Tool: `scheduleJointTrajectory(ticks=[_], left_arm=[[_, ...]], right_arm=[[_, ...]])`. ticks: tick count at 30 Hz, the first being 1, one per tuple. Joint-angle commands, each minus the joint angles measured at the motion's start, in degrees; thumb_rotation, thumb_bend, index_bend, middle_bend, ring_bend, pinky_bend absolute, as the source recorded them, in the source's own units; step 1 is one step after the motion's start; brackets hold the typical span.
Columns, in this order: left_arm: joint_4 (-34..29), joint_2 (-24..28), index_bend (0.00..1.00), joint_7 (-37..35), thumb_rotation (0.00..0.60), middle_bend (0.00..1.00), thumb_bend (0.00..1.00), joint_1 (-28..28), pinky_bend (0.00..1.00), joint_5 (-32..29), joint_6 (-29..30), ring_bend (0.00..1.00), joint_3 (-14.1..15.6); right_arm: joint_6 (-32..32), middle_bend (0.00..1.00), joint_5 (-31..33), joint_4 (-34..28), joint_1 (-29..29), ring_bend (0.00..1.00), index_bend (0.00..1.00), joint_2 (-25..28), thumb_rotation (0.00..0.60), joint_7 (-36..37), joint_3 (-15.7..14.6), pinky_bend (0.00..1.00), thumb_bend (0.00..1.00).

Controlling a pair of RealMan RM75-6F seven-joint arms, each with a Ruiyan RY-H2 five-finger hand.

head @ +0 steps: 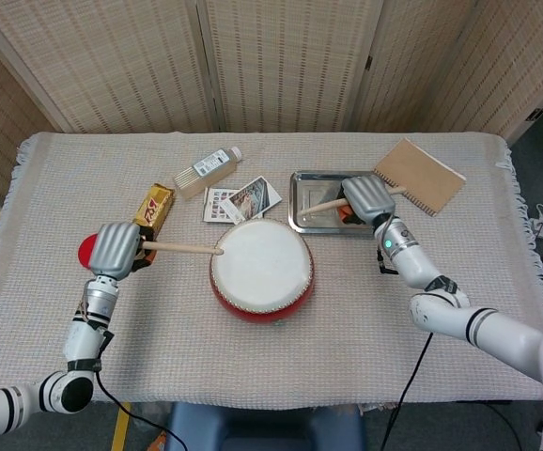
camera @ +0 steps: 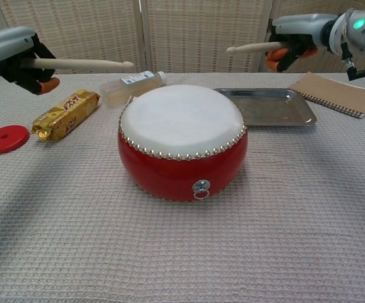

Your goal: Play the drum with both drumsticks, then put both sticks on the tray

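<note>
My left hand (head: 114, 250) grips one drumstick (camera: 75, 64) beside the drum (camera: 182, 142); my right hand (head: 366, 197) grips the other drumstick (camera: 252, 47) above the tray (camera: 299, 113)

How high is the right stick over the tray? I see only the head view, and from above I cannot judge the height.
Observer: In the chest view the right hand holds the right drumstick in the air, well above the tray; the stick touches nothing.
Operator: And the left stick, does it rest on the drum?
Observer: No. The left hand holds the left drumstick about level, higher than the skin of the drum and clear of it.
</note>
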Motion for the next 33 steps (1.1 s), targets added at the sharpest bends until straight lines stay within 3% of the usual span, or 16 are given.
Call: scheduleJointTrajectory(ticks=[1,8,12,18,25,33], left_arm=[[0.04,0.34,1.00,-0.31,0.600,1.00,0.79,0.45,1.00,0.21,0.04,1.00,0.27],[0.05,1.29,1.00,-1.75,0.600,1.00,0.79,1.76,1.00,0.49,-0.01,1.00,0.47],[-0.15,1.78,1.00,-2.31,0.600,1.00,0.79,2.14,1.00,0.52,-0.41,1.00,0.40],[-0.74,2.37,1.00,-2.83,0.600,1.00,0.79,2.56,1.00,0.42,-0.82,1.00,0.26],[-1.57,3.05,1.00,-3.59,0.600,1.00,0.79,3.26,1.00,0.86,-0.72,1.00,0.23],[-2.06,3.80,1.00,-4.22,0.600,1.00,0.79,4.04,1.00,1.15,-0.19,1.00,0.02]], right_arm=[[-7.83,1.00,-2.71,12.47,2.48,0.97,1.00,-7.25,0.600,5.31,0.43,0.99,0.62],[-15.93,0.99,-7.00,25.41,6.76,0.82,1.00,-14.38,0.600,9.57,0.58,0.87,0.58],[-19.40,0.91,-9.11,30.67,8.74,0.72,0.99,-17.01,0.600,12.54,1.29,0.76,0.52],[-23.09,0.74,-11.69,37.62,10.53,0.56,0.79,-20.22,0.600,14.87,1.24,0.61,0.44],[-27.75,0.65,-12.85,45.58,11.82,0.46,0.69,-23.81,0.600,15.63,1.12,0.54,0.42],[-31.04,0.47,-12.36,51.48,12.44,0.29,0.41,-26.64,0.600,15.56,1.96,0.43,0.37]])
